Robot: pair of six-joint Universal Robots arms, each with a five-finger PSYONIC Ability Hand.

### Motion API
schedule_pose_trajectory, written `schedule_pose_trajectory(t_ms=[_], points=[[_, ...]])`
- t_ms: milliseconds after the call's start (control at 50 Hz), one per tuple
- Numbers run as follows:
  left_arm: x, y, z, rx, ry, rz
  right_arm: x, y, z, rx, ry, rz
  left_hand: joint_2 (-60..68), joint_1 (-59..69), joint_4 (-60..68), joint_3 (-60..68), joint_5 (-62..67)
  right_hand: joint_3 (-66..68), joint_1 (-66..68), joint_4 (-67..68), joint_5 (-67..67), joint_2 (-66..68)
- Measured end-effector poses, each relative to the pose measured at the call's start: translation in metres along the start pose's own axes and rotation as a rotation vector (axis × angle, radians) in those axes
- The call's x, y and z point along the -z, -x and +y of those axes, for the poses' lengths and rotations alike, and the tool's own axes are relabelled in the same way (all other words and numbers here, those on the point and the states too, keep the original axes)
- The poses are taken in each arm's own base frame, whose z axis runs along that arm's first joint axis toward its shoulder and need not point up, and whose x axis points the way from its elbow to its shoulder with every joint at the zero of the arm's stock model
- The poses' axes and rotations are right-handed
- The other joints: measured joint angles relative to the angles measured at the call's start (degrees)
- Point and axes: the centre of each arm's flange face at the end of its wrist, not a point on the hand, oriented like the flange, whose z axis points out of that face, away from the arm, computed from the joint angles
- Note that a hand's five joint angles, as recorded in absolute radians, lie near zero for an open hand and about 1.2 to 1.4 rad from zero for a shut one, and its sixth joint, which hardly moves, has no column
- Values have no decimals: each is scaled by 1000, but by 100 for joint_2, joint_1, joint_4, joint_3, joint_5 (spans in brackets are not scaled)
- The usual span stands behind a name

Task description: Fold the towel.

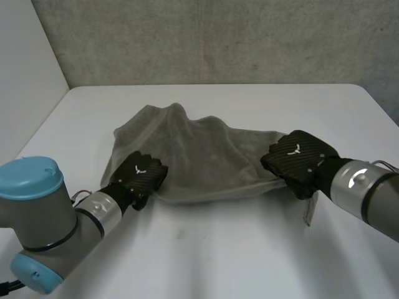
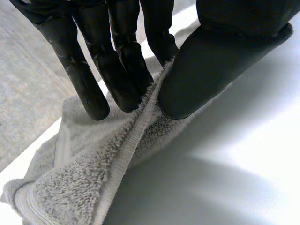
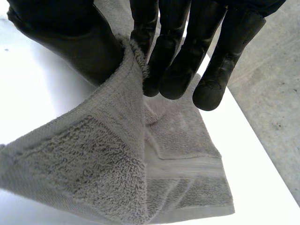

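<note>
A grey terry towel (image 1: 199,159) lies bunched across the middle of the white table (image 1: 206,249), sagging between my two hands. My left hand (image 1: 142,173) holds its near left edge. In the left wrist view the thumb (image 2: 206,70) pinches the towel's hem (image 2: 136,136) against the fingers (image 2: 117,70). My right hand (image 1: 299,161) holds the near right edge. In the right wrist view the towel (image 3: 108,159) hangs folded from between the thumb (image 3: 75,42) and the fingers (image 3: 187,56), its hem band lying on the table below.
A grey concrete wall (image 1: 212,37) rises behind the table's far edge. A white wall (image 1: 25,75) stands at the left. A small tag or corner of the towel (image 1: 309,215) hangs down by my right wrist.
</note>
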Motion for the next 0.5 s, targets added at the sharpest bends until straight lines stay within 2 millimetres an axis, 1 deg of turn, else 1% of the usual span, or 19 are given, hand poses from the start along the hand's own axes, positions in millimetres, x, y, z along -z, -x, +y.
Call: schedule_pose_trajectory(t_ms=[60,140,200,260,360,500], points=[[3,-3,5,-37,21,5,12,-1,0,-5,0,24,0,0,0,0,0,0,0,0,0,0],[3,-2,5,-43,18,0,25,-11,0,-46,-11,76,-252,-43,-248,-244,-127,0,0,0,0,0],[1,0,2,-31,4,-8,32,-20,2,-97,-20,119,-780,-614,-734,-775,-651,0,0,0,3,0],[0,1,0,-8,-13,-16,37,-27,6,-145,-26,139,-1598,-1432,-1599,-1588,-1523,0,0,0,39,0],[-2,2,-1,37,-30,-23,41,-30,14,-208,-36,133,-2983,-2807,-2952,-2940,-2890,0,0,0,51,0],[-6,-1,7,86,-15,-13,44,-30,16,-291,-71,112,-3557,-3377,-3550,-3551,-3503,0,0,0,51,0]])
